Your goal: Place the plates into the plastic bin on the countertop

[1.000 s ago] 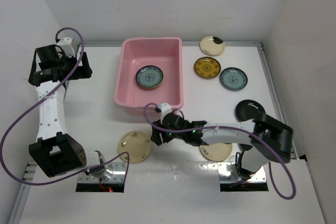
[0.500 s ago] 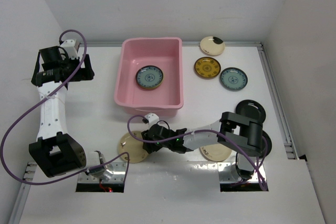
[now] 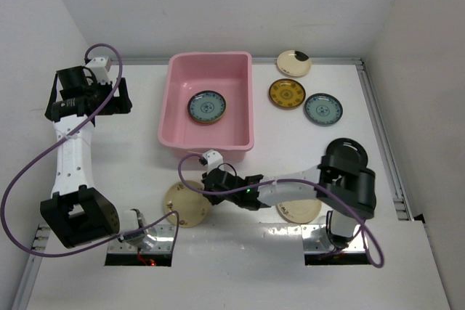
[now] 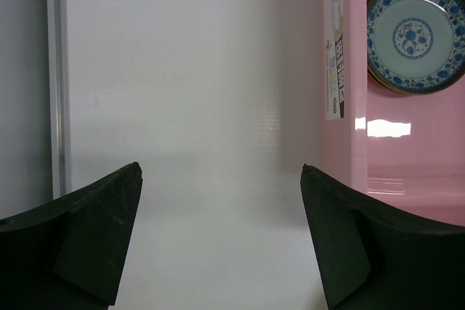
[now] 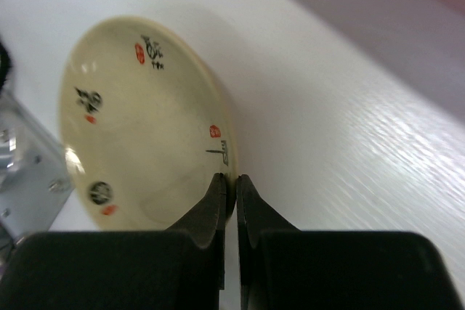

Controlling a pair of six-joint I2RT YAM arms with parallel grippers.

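The pink plastic bin [image 3: 174, 99] stands at the back middle of the white countertop [image 3: 131, 157] with one blue-patterned plate [image 3: 206, 107] inside. A cream plate [image 3: 183, 205] with small red and black marks lies in front of the bin. My right gripper [image 3: 205, 188] is shut on its right rim. In the right wrist view, the fingertips [image 5: 236, 179] pinch the rim of that cream plate [image 5: 138, 136]. My left gripper [image 3: 89, 101] hovers open and empty left of the bin. Its wrist view shows the gripper [image 4: 220, 168], the bin wall [image 4: 356, 70] and the blue plate [image 4: 415, 34].
Right of the bin lie a cream plate with a black patch [image 3: 293, 63], an amber plate [image 3: 287, 94] and a blue-teal plate [image 3: 323, 109]. A black plate [image 3: 346, 154] and another cream plate [image 3: 299, 210] sit by the right arm. White walls enclose the countertop.
My right gripper has swung left from the bin's front wall down to the cream plate and closed on its rim. The left arm has barely shifted.
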